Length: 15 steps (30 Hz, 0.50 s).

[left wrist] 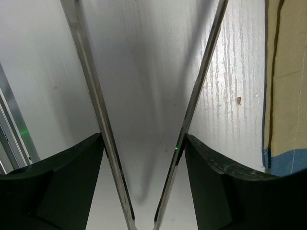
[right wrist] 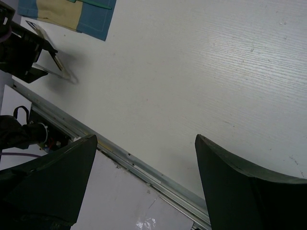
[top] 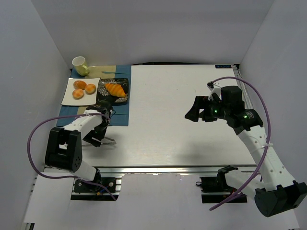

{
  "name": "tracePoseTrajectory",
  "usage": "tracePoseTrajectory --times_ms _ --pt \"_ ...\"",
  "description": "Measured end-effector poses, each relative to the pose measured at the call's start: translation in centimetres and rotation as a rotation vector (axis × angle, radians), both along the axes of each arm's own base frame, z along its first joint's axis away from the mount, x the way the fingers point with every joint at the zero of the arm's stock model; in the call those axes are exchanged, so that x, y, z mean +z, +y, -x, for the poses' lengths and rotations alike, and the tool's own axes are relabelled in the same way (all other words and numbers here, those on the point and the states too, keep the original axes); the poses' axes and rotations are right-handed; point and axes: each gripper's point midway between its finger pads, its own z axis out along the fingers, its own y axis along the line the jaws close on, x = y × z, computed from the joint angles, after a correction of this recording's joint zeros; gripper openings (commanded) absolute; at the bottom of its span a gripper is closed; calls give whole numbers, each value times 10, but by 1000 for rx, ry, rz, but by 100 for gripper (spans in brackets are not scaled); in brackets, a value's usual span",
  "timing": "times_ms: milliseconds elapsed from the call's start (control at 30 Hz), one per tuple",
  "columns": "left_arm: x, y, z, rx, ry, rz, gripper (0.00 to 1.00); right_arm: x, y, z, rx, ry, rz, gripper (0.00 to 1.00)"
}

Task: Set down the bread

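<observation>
The bread (top: pixel 114 89), a long golden-orange ridged croissant, lies on a dark patterned plate (top: pixel 103 98) at the back left. My left gripper (top: pixel 97 136) is near the table's front left, well in front of that plate. It is open around a pair of metal tongs (top: pixel 108 141). In the left wrist view my left gripper (left wrist: pixel 144 141) has its dark fingers (left wrist: pixel 72 167) pressed on the outside of the two tong blades (left wrist: pixel 91 91), which spread apart with nothing between them. My right gripper (top: pixel 194 111) hangs open and empty over the right half; it also shows in the right wrist view (right wrist: pixel 144 139).
Three small round buns lie on a white plate (top: pixel 68 97) left of the dark plate. A pale green cup (top: pixel 80 65) stands behind them. All rest on a blue and beige mat (top: pixel 122 115). White walls enclose the table. The table's front rail (right wrist: pixel 144 167) runs below.
</observation>
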Motion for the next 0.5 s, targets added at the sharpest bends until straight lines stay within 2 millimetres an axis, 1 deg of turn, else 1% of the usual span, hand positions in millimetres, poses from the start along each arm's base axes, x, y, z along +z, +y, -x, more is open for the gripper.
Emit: tracePoseTrajectory --times_ms 367,500 --pt "2 3 7 15 18 -13 79 -1 -1 -1 -7 -3 8 89" --pt "6 5 11 18 33 -23 80 0 -1 0 -6 -6 8 89"
